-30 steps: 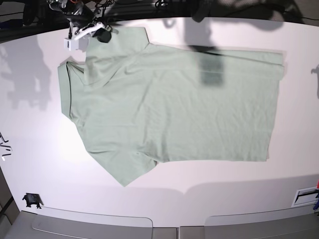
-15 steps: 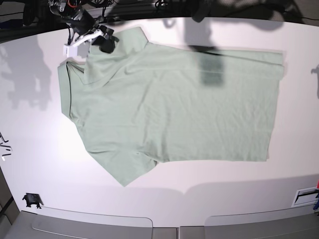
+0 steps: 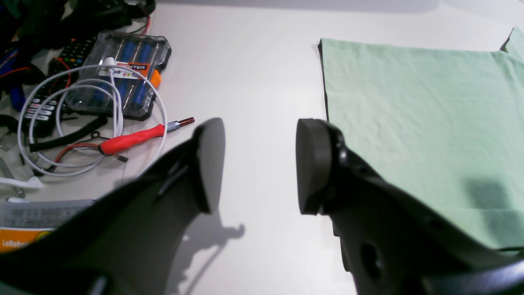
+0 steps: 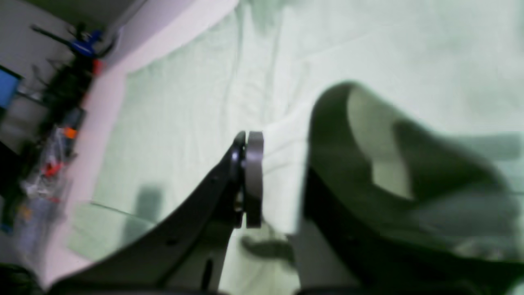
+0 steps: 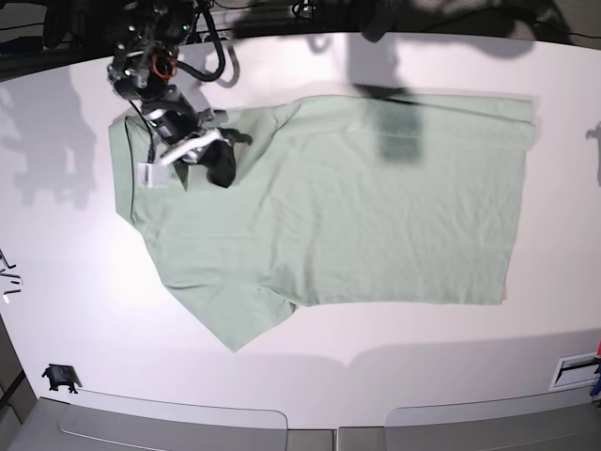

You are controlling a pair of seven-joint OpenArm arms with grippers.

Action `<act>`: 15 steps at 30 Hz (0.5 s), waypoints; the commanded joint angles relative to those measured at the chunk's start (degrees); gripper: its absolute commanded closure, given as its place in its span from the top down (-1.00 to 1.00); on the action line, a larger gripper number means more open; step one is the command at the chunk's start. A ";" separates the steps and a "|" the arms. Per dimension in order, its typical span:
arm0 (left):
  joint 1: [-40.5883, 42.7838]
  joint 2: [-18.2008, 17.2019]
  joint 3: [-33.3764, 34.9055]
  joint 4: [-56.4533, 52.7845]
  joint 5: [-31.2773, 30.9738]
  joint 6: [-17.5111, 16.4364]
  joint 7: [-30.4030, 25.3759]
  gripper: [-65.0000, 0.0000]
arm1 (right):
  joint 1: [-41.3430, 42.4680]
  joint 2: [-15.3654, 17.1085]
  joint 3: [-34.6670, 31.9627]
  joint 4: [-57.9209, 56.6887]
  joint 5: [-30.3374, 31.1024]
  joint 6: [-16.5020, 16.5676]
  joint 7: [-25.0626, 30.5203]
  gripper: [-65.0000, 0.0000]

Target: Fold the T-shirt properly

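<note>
The pale sage-green T-shirt [image 5: 376, 216] lies flat across the white table [image 5: 84, 282], collar to the left and hem to the right. My right gripper [image 5: 211, 158] is over the shirt's upper left, near the collar. It is shut on the upper sleeve, which is pulled over the body. In the right wrist view, fabric [image 4: 184, 102] is pinched at the gripper [image 4: 282, 172]. My left gripper [image 3: 260, 164] is open and empty above bare table, just beside the shirt's hem edge [image 3: 409, 123]. It does not show in the base view.
A clear screwdriver case [image 3: 118, 73], a white cable [image 3: 61, 106] and a red probe [image 3: 131, 139] lie left of the left gripper. A small black object [image 5: 61, 378] sits near the table's front left edge. A white tag [image 5: 575, 371] is at the front right.
My right gripper has moved down and right from the top-left sleeve. It has dragged the sleeve over the shirt's body, so the upper sleeve no longer sticks out.
</note>
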 commanded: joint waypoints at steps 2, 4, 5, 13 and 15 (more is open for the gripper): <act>-0.13 -1.60 -0.70 0.74 -0.96 -0.11 -1.51 -0.20 | 1.62 0.31 -2.97 0.76 -3.43 0.04 4.39 -1.00; -0.13 -1.60 -0.70 0.74 -0.96 -0.11 -1.51 -0.20 | 2.49 0.31 -5.55 0.76 -7.93 -0.85 7.30 -1.00; -0.13 -1.60 -0.70 0.74 -0.98 -0.13 -1.53 -0.20 | 2.86 0.31 -6.62 0.76 -9.90 -1.33 8.50 -1.00; -0.13 -1.60 -0.70 0.74 -0.96 -0.13 -1.53 -0.20 | 6.27 0.28 -10.49 0.70 -15.50 -3.37 11.76 -1.00; -0.13 -1.60 -0.70 0.74 -0.98 -0.13 -1.51 -0.20 | 6.62 0.28 -10.43 0.70 -15.52 -3.37 11.85 -1.00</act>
